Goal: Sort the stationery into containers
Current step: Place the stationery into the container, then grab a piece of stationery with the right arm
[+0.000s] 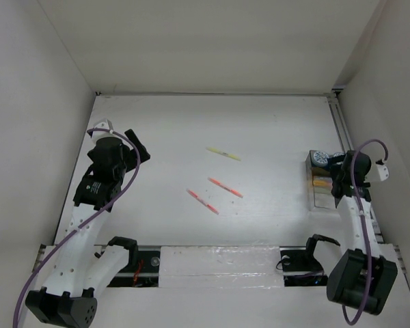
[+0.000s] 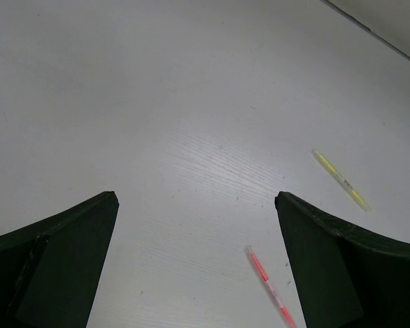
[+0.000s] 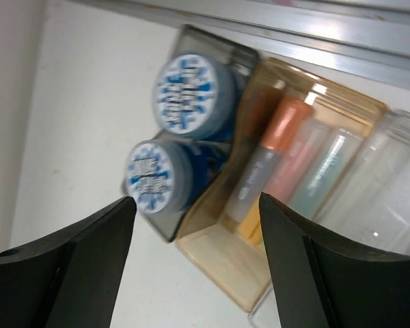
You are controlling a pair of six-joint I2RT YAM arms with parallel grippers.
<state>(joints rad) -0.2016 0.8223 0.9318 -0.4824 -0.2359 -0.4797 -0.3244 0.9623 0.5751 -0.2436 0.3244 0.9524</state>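
The left claw point(image 2: 196, 198) gapes empty; the right claw point(image 3: 198, 199) gapes over the clear compartmented plastic tray point(image 3: 212, 266). Well left of it, nearer the left claw, thin red-pink pens point(image 1: 202, 201) lie diagonally on the table point(image 1: 191, 123).

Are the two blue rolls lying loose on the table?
No, both blue rolls sit side by side inside the end compartment of the tray.

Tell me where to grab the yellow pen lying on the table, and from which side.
Take the yellow pen at its middle, coming straight down from above. It lies flat on the table, thin and long, with nothing touching it, so its top and sides are free. Close the left tool, which is open, across its narrow width, not along its length.
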